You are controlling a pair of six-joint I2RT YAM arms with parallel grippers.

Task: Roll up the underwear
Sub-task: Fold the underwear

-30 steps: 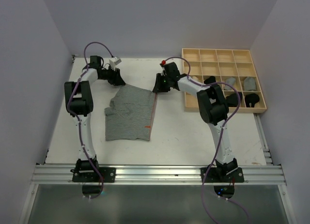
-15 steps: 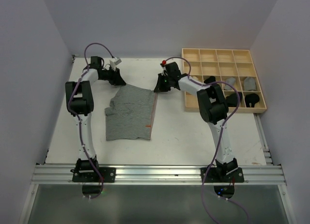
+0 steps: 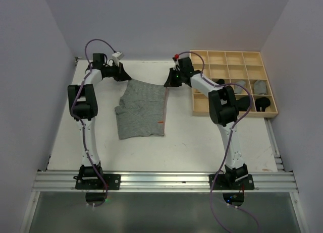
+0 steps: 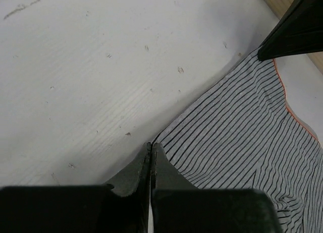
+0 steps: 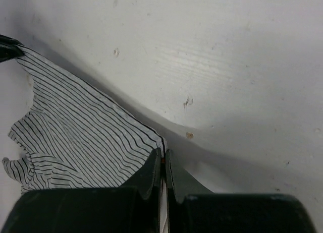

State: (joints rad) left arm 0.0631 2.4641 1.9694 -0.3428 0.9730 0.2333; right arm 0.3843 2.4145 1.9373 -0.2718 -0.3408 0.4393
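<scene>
A grey striped underwear [image 3: 143, 109] with an orange-trimmed side lies spread on the white table, its far edge raised. My left gripper [image 3: 126, 79] is shut on the far left corner; in the left wrist view its tips [image 4: 151, 145] pinch the striped cloth [image 4: 242, 127]. On the far right corner my right gripper [image 3: 168, 84] is shut, and the right wrist view shows its tips [image 5: 162, 152] clamping the cloth's [image 5: 75, 127] orange-edged corner. The cloth is stretched between both grippers.
A pale wooden grid tray [image 3: 217, 59] stands at the back right, beside the right arm. Several of its cells hold small bundles: grey ones [image 3: 241, 84] and black ones [image 3: 262, 103]. The back wall is close behind both grippers.
Both grippers closed on the garment's far corners. They then drew it away from the arm bases and slightly to the right, lifting its far edge.
</scene>
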